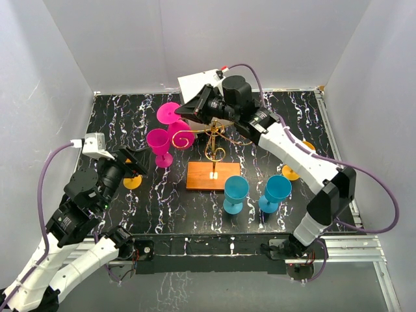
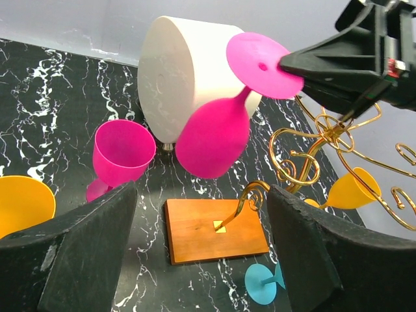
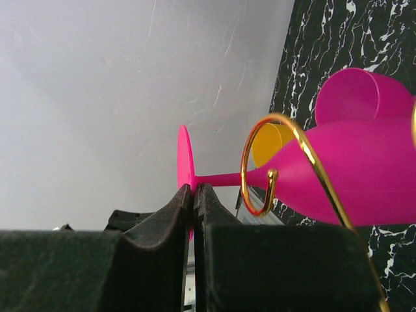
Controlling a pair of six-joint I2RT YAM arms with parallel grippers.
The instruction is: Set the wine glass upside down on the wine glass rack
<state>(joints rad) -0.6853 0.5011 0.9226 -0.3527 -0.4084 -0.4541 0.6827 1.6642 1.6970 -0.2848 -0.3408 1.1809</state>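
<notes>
**rackfan:** How would you finish this hang? The right gripper [image 3: 193, 195] is pinched shut on the rim of the pink wine glass [image 2: 214, 136]'s foot. The glass is in the air at the far left of the wine glass rack [image 1: 213, 175], tipped over with the bowl low and the foot high, but slanted rather than fully inverted.

**yam_tinkerer:** From the right wrist view the stem crosses one gold scroll arm [image 3: 242, 170], though I can't tell whether it's actually inside the curl or only in front of it. I'd level the foot first, then slide the stem sideways along the wire until the foot sits above the scroll, and only let go then. An edge pinch like that is thin, so go slow, or the glass may swing and knock the rack.

**rackfan:** And the left gripper [image 1: 130, 168]?

**yam_tinkerer:** Its jaws are wide apart and holding nothing, hovering near left by an orange glass [image 1: 132, 181]. I'd leave it parked there. Also watch the upright pink glass [image 1: 158, 140] just left of the rack, since the bowl hangs close to it.
</notes>
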